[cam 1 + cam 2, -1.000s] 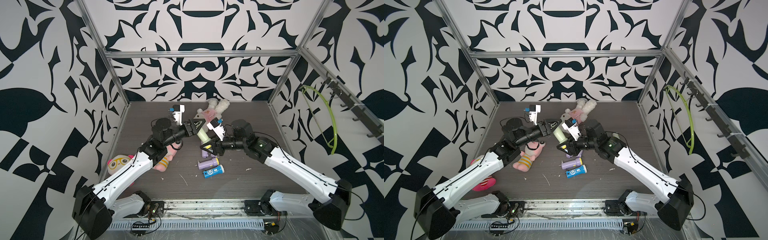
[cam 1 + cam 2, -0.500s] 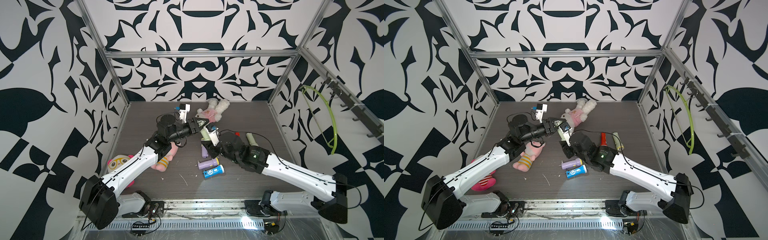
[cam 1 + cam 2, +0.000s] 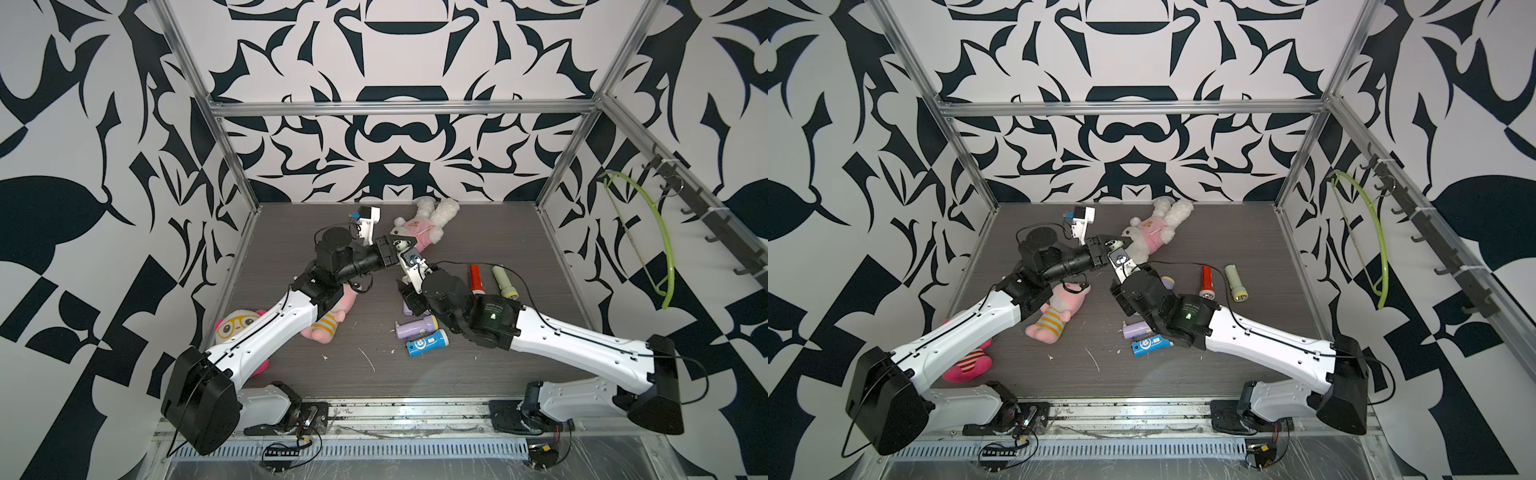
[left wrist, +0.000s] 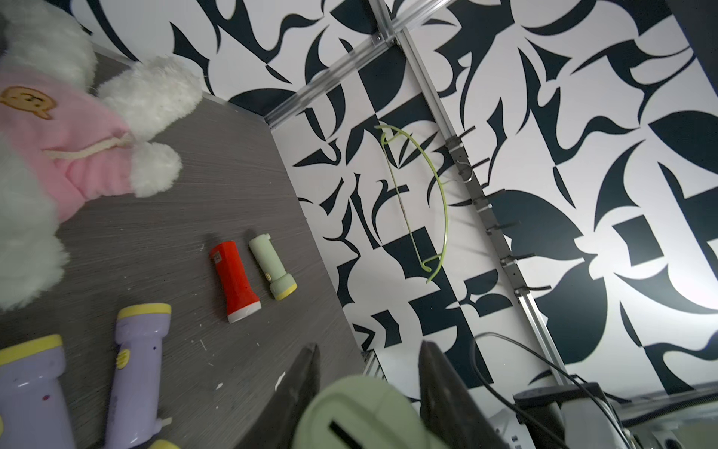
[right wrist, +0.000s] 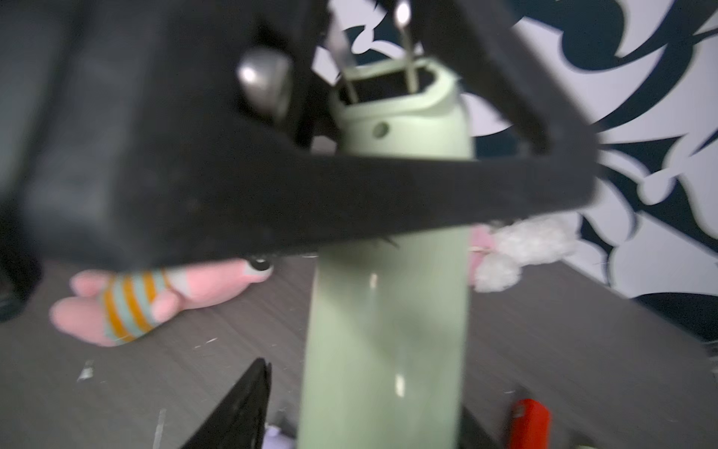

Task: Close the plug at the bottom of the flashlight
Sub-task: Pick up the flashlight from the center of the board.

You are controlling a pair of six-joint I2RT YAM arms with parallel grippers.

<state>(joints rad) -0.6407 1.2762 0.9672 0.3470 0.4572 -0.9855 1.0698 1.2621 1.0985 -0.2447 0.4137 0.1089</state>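
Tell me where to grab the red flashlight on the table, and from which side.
Take the red flashlight across its straight barrel, from above: it lies flat, and the barrel is narrower than the white head. A pale green flashlight lies beside it, apart, likely leaving finger room.

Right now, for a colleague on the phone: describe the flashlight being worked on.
On the table, find the white bunny at the back. Beside it, the left gripper holds a pale green flashlight in the air. Unlike the green one lying beside the red one, its plug prongs stick out.
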